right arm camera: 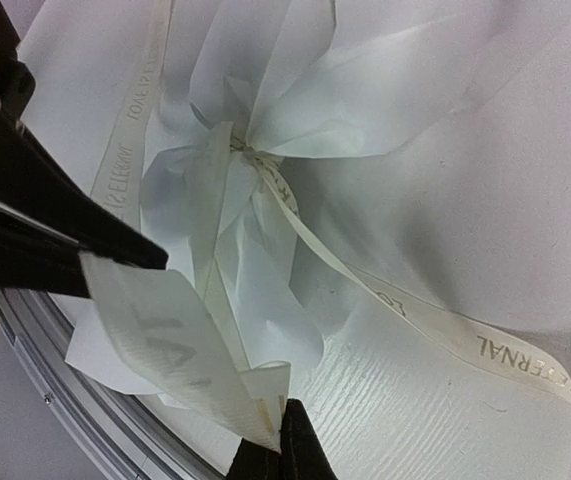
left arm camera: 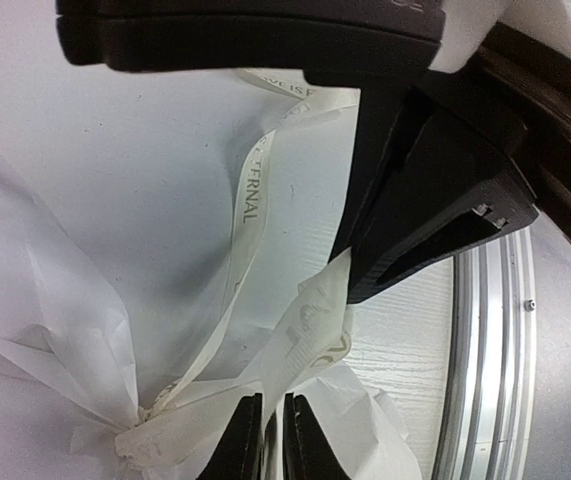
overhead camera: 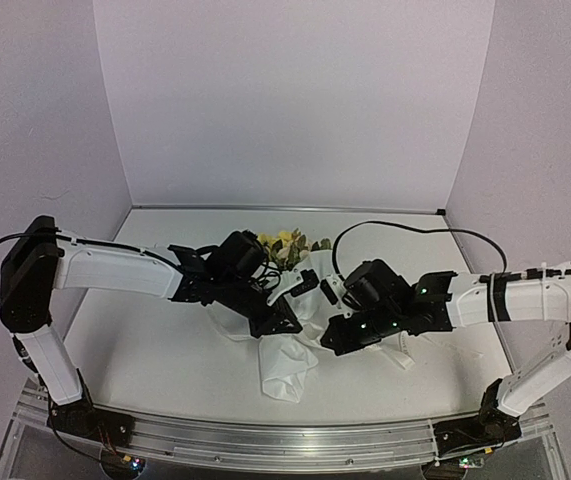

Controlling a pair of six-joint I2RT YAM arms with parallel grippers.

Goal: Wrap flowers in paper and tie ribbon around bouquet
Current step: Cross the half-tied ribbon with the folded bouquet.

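Right gripper (right arm camera: 283,445): jaws pressed together on a strip of the ribbon (right arm camera: 485,350), just right of the bouquet (overhead camera: 300,345). Left gripper (left arm camera: 273,435): just left of the bouquet, jaws a thin slit apart with ribbon running toward the slit; whether they pinch it cannot be told. Ribbon: cinched round the bouquet's gathered waist, printed tails trailing off. Flowers (overhead camera: 283,243): yellow blooms at the bouquet's far end. Paper (overhead camera: 285,380): white crumpled tail at the bouquet's near end. Table (overhead camera: 165,340): white, beneath the bouquet.

A lab booth: plain pale walls (overhead camera: 295,100) (aluminium rail (overhead camera: 265,440)).
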